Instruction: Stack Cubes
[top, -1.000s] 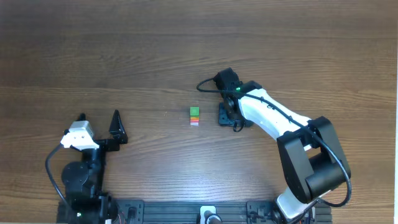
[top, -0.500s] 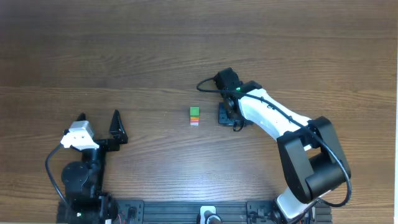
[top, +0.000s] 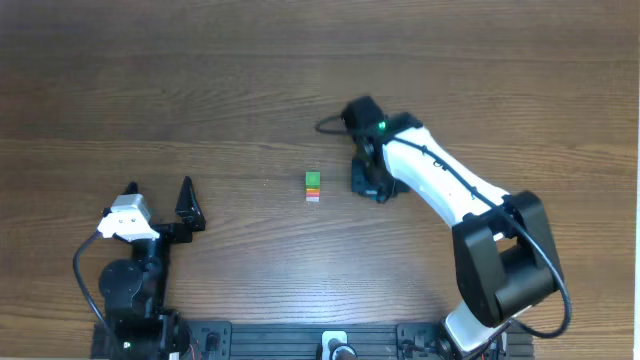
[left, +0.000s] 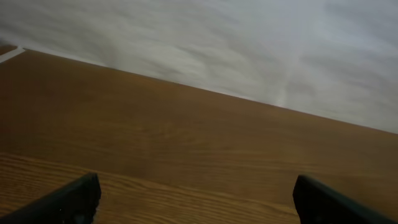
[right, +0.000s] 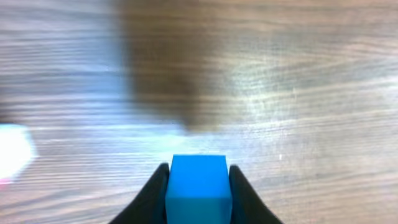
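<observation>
While the left gripper (top: 158, 190) sits at lower left of the top view, jaws spread wide and empty, the right arm has changed posture. Over the last second its wrist has swung up the frame, with the right gripper (top: 368, 180) staying just right of centre. That gripper is clamped on the blue cube (right: 199, 183), fingers (right: 154, 194) flat against two opposite faces. The dark shadow on the table (top: 200, 80) beyond suggests the cube is off the surface. The stack (top: 313, 186), green on orange on a pale cube, stands unmoved at centre, just left of the right gripper and apart from it. Reading: pick done, lift under way. Carrying the blue cube across and seating it on green remains.
</observation>
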